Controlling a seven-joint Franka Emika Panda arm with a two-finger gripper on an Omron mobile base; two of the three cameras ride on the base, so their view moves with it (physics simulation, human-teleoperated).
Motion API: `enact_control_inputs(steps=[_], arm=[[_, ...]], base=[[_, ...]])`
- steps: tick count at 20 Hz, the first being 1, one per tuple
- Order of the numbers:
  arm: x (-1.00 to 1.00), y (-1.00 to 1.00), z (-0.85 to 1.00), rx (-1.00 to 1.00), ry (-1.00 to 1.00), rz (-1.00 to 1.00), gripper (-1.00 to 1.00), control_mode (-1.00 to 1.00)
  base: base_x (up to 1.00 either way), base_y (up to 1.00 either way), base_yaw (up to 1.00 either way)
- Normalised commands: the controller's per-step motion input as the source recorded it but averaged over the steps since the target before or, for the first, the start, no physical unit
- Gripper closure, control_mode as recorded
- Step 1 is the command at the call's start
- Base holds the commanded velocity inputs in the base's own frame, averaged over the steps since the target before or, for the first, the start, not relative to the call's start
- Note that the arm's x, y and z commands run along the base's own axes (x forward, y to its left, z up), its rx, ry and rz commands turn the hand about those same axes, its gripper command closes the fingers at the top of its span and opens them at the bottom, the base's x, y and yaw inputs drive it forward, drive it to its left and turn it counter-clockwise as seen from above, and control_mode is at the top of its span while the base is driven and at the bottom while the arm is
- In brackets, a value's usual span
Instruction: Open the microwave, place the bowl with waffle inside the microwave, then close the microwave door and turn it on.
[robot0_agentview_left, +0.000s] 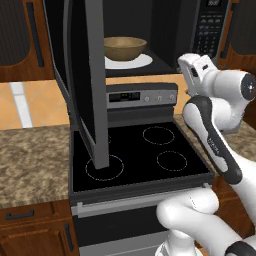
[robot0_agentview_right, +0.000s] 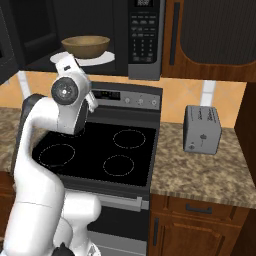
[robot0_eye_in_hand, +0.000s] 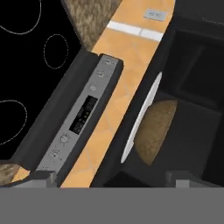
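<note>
Looking into the open microwave (robot0_agentview_left: 165, 30), I see the bowl (robot0_agentview_left: 125, 48) already on its white plate (robot0_agentview_left: 142, 62), my gripper (robot0_eye_in_hand: 111, 177) spread empty, so swinging the door (robot0_agentview_left: 82, 75) shut seems next.

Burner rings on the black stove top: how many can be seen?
4, seen from the left base camera: back left, partly behind the open microwave door; back right; front left; front right. None seems hidden.
</note>
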Motion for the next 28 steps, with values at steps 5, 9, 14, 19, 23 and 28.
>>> enact_control_inputs(steps=[5, 9, 14, 19, 23, 28], arm=[[-0.98, -0.13, -0.08, -0.5, 0.16, -0.02, -1.0, -1.0], [-0.62, -0.01, -0.37, -0.33, 0.05, -0.11, -1.0, -1.0], [-0.28, -0.07, -0.56, -0.26, 0.0, -0.08, -1.0, -1.0], [0.0, -0.05, -0.31, -0.26, -0.08, -0.01, -1.0, -1.0], [-0.04, 0.07, -0.01, -0.16, -0.24, 0.0, -1.0, -1.0], [-0.03, 0.4, -0.09, -0.18, -0.18, -0.01, -1.0, -1.0]], base=[[0.0, 0.0, 0.0], [0.0, 0.0, 0.0], [0.0, 0.0, 0.0], [0.0, 0.0, 0.0], [0.0, 0.0, 0.0], [0.0, 0.0, 0.0]])
